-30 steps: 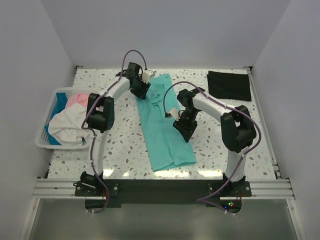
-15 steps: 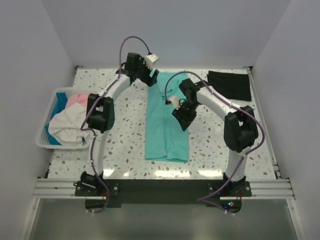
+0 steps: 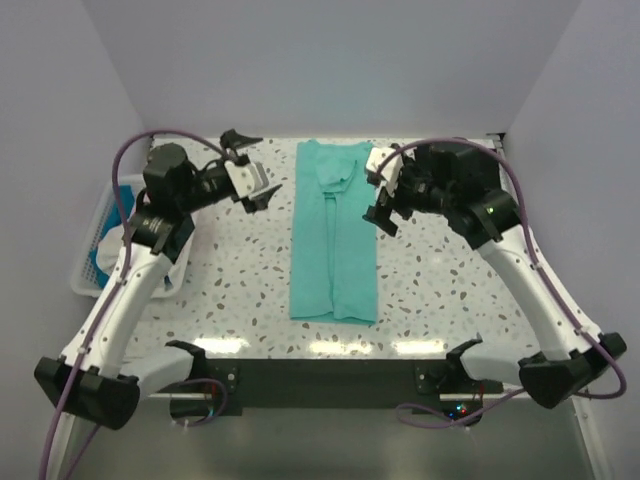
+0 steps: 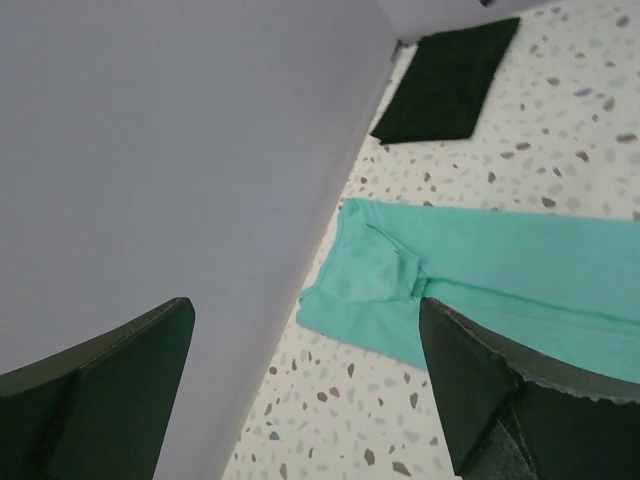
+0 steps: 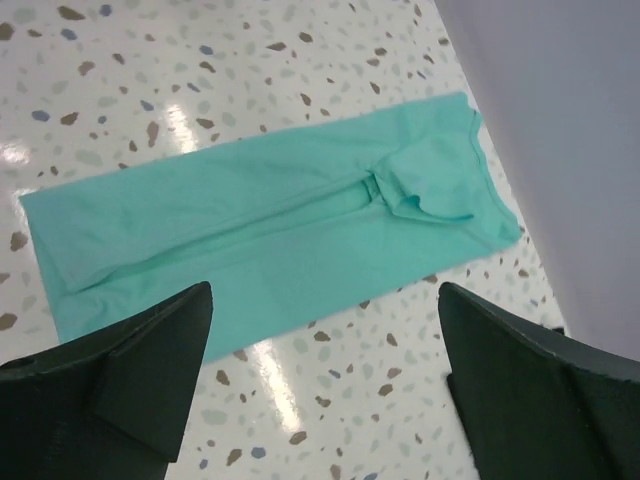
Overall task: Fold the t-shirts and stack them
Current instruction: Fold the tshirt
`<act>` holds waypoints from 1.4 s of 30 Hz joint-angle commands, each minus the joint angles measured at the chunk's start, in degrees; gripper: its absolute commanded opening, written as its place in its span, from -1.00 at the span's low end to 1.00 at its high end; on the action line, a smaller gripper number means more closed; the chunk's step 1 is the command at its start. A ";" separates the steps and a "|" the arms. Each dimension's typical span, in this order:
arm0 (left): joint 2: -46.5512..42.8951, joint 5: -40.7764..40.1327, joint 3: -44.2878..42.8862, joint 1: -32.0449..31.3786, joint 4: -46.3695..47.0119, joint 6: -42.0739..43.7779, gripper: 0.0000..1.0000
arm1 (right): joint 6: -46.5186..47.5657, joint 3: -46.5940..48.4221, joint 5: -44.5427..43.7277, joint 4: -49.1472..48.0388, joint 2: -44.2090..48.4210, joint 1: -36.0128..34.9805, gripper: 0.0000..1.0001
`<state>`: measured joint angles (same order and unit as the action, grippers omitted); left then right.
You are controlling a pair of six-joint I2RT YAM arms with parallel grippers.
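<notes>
A teal-green t-shirt (image 3: 333, 235) lies flat as a long narrow strip down the middle of the table, collar end at the far side; it also shows in the wrist views (image 4: 480, 270) (image 5: 270, 230). My left gripper (image 3: 258, 166) (image 4: 305, 305) hangs open to the left of its far end, holding nothing. To the right of that end, my right gripper (image 3: 386, 196) (image 5: 325, 290) is open and empty too. A folded black t-shirt (image 4: 450, 80) lies at the far right corner, hidden behind my right arm in the top view.
A white slatted basket (image 3: 84, 272) stands at the table's left edge, partly behind my left arm, with blue cloth (image 3: 118, 207) and white cloth in it. Walls close in the table at the back and on both sides.
Both grippers opened, let go of the teal t-shirt and drew up and outward. The shirt, first dragged straight, now lies still.
</notes>
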<state>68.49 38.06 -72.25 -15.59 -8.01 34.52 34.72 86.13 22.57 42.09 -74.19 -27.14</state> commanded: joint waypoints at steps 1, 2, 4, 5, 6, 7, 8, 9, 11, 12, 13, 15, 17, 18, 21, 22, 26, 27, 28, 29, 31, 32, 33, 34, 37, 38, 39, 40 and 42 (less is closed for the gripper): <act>-3.61 4.90 9.57 -2.59 -14.70 19.48 1.00 | 10.60 -7.28 12.81 -2.38 4.13 -0.99 0.97; -6.24 5.35 11.67 -3.29 -22.15 26.49 1.00 | 15.68 -8.86 13.03 0.43 5.28 -2.29 0.97; -8.97 3.96 20.16 -6.36 -23.54 26.57 1.00 | 19.49 -13.42 9.36 4.39 7.13 -5.89 0.97; -11.34 4.12 23.17 -7.33 -23.46 26.74 0.99 | 23.51 -15.18 6.47 6.67 7.22 -9.22 0.96; -12.49 4.38 25.82 -8.48 -22.85 26.82 0.92 | 24.25 -19.20 5.91 9.04 7.13 -10.30 0.91; -13.63 3.78 31.93 -11.10 -19.01 26.48 0.88 | 24.25 -21.68 5.91 8.72 7.31 -10.74 0.89; -15.56 2.90 34.86 -12.43 -16.10 23.86 0.86 | 24.08 -24.31 4.87 6.28 7.22 -11.70 0.86; -16.10 2.02 37.68 -13.57 -12.94 22.79 0.76 | 24.08 -29.30 4.16 4.51 7.31 -12.32 0.77; -15.41 0.08 44.19 -16.48 -7.91 23.65 0.51 | 23.64 -35.90 2.14 -1.70 7.48 -13.90 0.48; -14.71 0.08 46.04 -17.09 -6.94 24.53 0.41 | 23.73 -37.68 2.13 -3.22 7.40 -14.26 0.37; -13.92 0.08 47.36 -18.14 -4.76 25.15 0.34 | 24.16 -39.44 1.96 -4.63 7.31 -14.35 0.30; -11.54 -0.18 50.44 -19.03 -1.93 25.24 0.23 | 25.39 -43.91 1.52 -7.28 7.05 -15.49 0.15; -9.35 -1.06 51.76 -20.78 2.11 24.28 0.19 | 26.54 -46.30 0.90 -8.59 6.61 -16.36 0.08; -8.38 -1.58 51.77 -21.40 2.99 24.01 0.18 | 26.71 -47.97 0.64 -9.12 6.52 -16.54 0.05; -4.16 -2.46 51.07 -22.72 4.23 24.62 0.13 | 26.54 -49.82 0.46 -10.88 5.38 -17.16 0.01; -3.20 -2.73 51.07 -22.99 4.67 25.50 0.11 | 26.19 -49.92 0.46 -11.41 4.94 -17.34 0.00; -0.20 -3.26 51.24 -23.16 4.93 27.26 0.07 | 24.61 -50.35 0.02 -13.34 1.52 -18.92 -0.06; 0.06 -3.61 50.89 -23.25 5.02 27.26 0.07 | 24.43 -50.70 -0.41 -14.13 1.07 -19.27 -0.07; 0.68 -3.78 50.63 -23.34 4.85 27.18 0.07 | 24.34 -51.06 -1.55 -14.92 0.46 -19.44 -0.07; 1.12 -3.96 50.37 -23.51 4.67 27.26 0.07 | 24.34 -51.49 -2.00 -16.23 -0.16 -19.53 -0.07; 2.17 -4.31 49.14 -23.78 3.01 28.05 0.04 | 24.86 -51.59 -2.61 -16.51 -1.83 -19.71 -0.10; 3.05 -4.23 48.78 -23.78 2.48 28.40 -0.01 | 25.04 -51.59 -3.05 -16.34 -2.09 -19.80 -0.12; 3.23 -3.96 48.52 -23.87 1.69 28.93 -0.04 | 25.22 -51.85 -3.23 -16.25 -2.10 -19.97 -0.13; 3.84 -4.05 48.17 -23.95 1.42 29.46 -0.05 | 25.74 -52.11 -3.58 -16.33 -2.10 -20.06 -0.14; 5.16 -3.88 46.94 -24.22 -0.69 30.86 -0.22 | 26.10 -53.43 -4.37 -16.07 -1.13 -20.24 -0.16; 5.34 -3.87 46.76 -24.22 -0.95 30.95 -0.25 | 26.01 -53.95 -4.90 -16.24 -0.95 -20.24 -0.17; 5.51 -3.96 46.76 -24.31 -1.22 31.04 -0.27 | 25.93 -54.22 -5.08 -16.25 -0.87 -20.24 -0.17; 5.60 -3.88 46.76 -24.39 -1.13 31.22 -0.32 | 25.92 -54.40 -5.34 -16.16 -0.78 -20.32 -0.19; 5.69 -4.22 46.67 -24.92 -1.57 31.39 -0.39 | 25.84 -54.84 -6.04 -16.07 -0.78 -20.33 -0.30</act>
<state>73.36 35.05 -24.67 -39.75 -6.76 63.55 59.27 33.91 20.01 27.03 -74.19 -47.22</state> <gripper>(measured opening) 0.320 0.370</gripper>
